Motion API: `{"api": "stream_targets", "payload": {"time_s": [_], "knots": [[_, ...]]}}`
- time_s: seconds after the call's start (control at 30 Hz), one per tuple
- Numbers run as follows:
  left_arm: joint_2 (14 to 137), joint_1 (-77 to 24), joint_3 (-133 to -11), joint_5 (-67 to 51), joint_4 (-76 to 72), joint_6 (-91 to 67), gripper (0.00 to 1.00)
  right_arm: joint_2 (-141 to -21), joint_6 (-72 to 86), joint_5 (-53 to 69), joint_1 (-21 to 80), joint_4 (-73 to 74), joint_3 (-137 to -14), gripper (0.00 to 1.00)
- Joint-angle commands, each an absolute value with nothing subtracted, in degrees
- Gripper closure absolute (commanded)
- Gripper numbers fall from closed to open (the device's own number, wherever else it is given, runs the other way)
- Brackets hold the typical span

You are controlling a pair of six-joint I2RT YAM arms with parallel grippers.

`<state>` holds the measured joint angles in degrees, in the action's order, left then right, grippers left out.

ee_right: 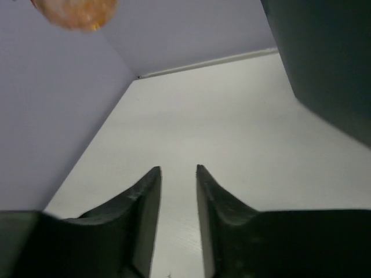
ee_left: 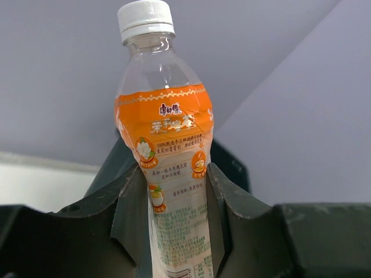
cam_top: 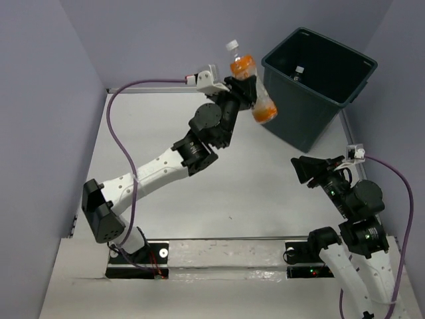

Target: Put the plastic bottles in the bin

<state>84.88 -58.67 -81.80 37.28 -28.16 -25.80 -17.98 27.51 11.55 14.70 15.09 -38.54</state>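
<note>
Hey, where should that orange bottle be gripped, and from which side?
Grip the bottle at its pinched waist, just below the orange band, coming side-on across its long axis. The body narrows there, so jaws should seat well; the left gripper is shut on it this way, cap end free.

A pale grey tabletop [cam_top: 265, 193] stood between lavender walls [cam_top: 40, 100] at the left, far and right sides; a shiny metal strip [cam_top: 226, 272] ran along its near edge.
</note>
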Motion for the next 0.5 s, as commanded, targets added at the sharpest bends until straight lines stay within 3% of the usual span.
{"api": "stream_targets", "payload": {"time_s": [0.0, 0.1, 0.27, 0.37, 0.47], "knots": [[94.6, -56.4, -96.4, 34.7, -35.2, -15.3, 0.80, -15.9, 28.9, 11.8, 14.9, 16.8, -35.9, 0.71], [101.0, -55.6, -106.3, 31.5, -34.8, -13.8, 0.79, -17.0, 28.6, 14.0, 14.9, 16.5, -36.5, 0.70], [103.2, -55.2, -110.3, 21.5, -31.7, -14.1, 0.79, -22.2, 22.4, 23.7, 14.9, 13.1, -43.2, 0.23], [98.1, -54.2, -105.1, 13.7, -28.9, -15.9, 0.78, -25.4, 22.4, 29.7, 14.9, 11.8, -46.1, 0.13], [92.6, -53.2, -98.1, 6.4, -27.8, -18.5, 0.78, -25.9, 21.6, 28.2, 14.9, 10.5, -46.3, 0.08]]}}
